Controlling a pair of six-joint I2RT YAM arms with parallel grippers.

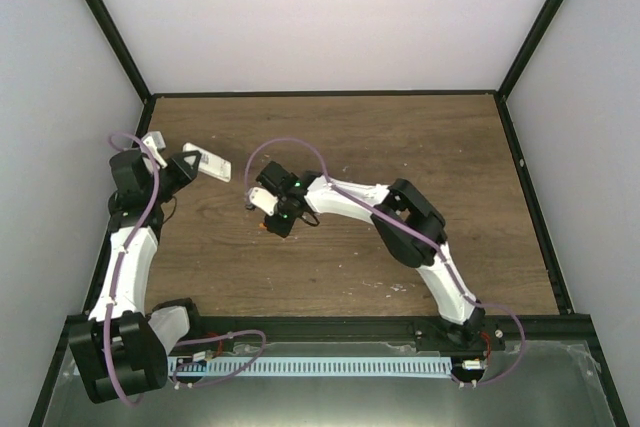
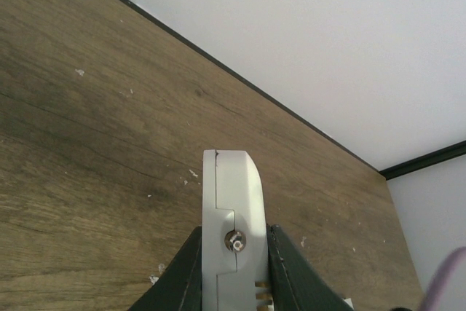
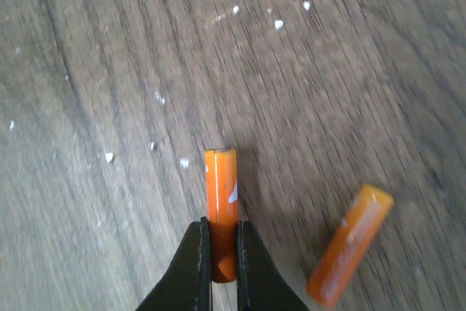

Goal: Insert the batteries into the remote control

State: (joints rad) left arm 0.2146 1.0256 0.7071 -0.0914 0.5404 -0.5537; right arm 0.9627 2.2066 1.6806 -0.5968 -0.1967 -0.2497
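The left gripper (image 2: 234,271) is closed on the remote (image 2: 233,194), its fingers pressed against the front and back faces, at the far left of the counter (image 1: 400,147). The right gripper (image 3: 222,253), left of the counter's middle, is narrowed to a slit and clamps one battery (image 3: 220,187) by its near end, the rest sticking out past the fingertips. The second battery (image 3: 349,245) lies tilted on the counter just right of it, not touching.
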